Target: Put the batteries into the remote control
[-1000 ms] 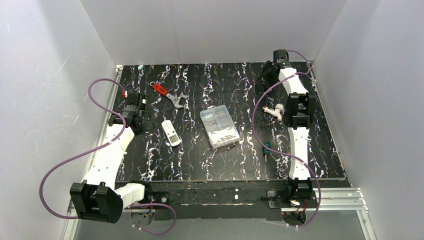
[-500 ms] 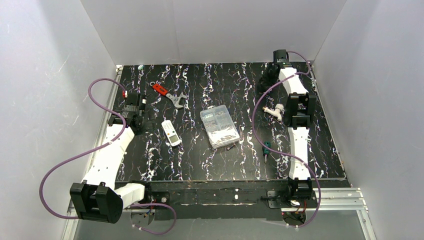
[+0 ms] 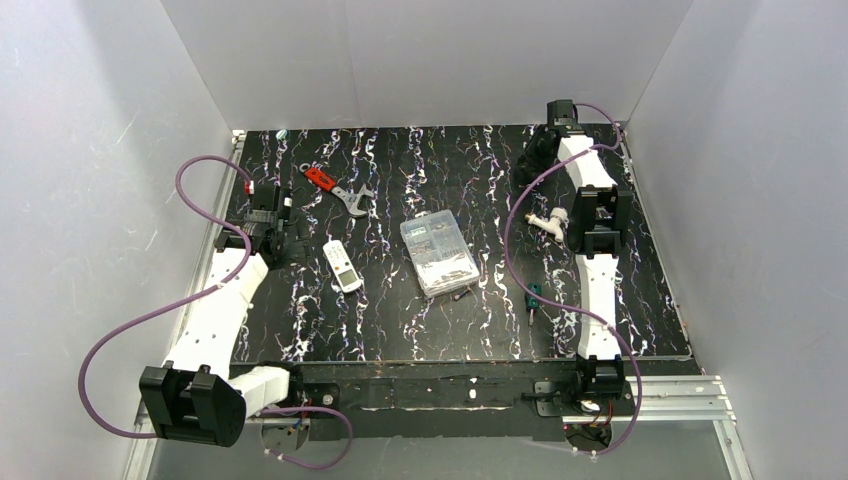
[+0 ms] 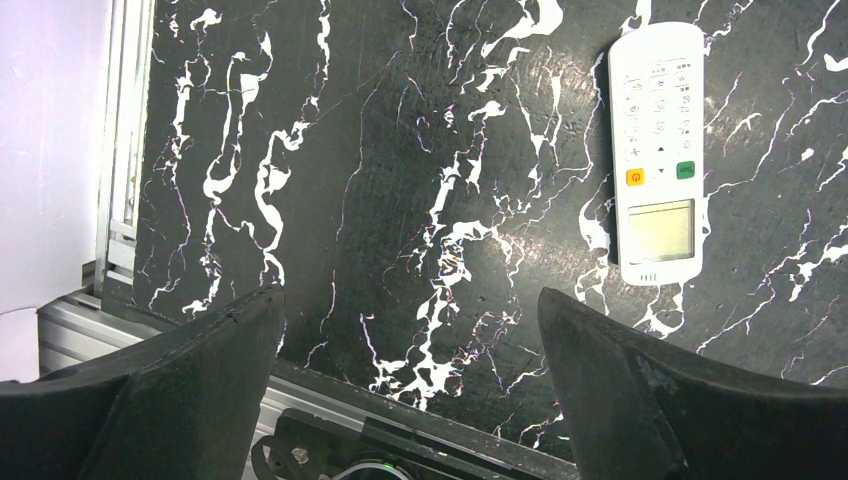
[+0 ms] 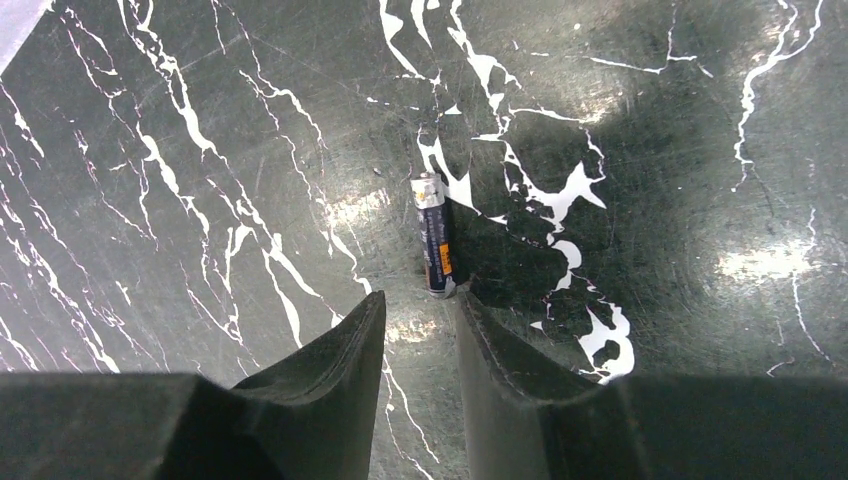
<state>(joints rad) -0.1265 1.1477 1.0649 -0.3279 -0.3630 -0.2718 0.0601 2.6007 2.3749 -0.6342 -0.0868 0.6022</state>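
L arm (image 3: 215, 315) bent, left edge | L gripper (image 4: 408, 300) wide open, remote (image 4: 657, 150) to right | R arm (image 3: 597, 270) stretched far right | R gripper (image 5: 420, 305) part-open, battery (image 5: 434, 235) at tips, ungripped

We see one battery (image 5: 434, 235) lying flat on the black marbled surface (image 5: 200, 150). Just short of the battery's near end, our right end effector (image 5: 420, 305) has its jaws narrowly apart and holds nothing.

Left arm (image 3: 215, 315) angles up from my base toward 12 o'clock, elbow low. Left gripper (image 4: 410, 300) faces down, jaws spread wide. Right arm (image 3: 598, 285) reaches far out toward 12 o'clock. Right gripper (image 5: 420, 297) sits low, its fingers (image 5: 340, 360) close together with a narrow gap between them.
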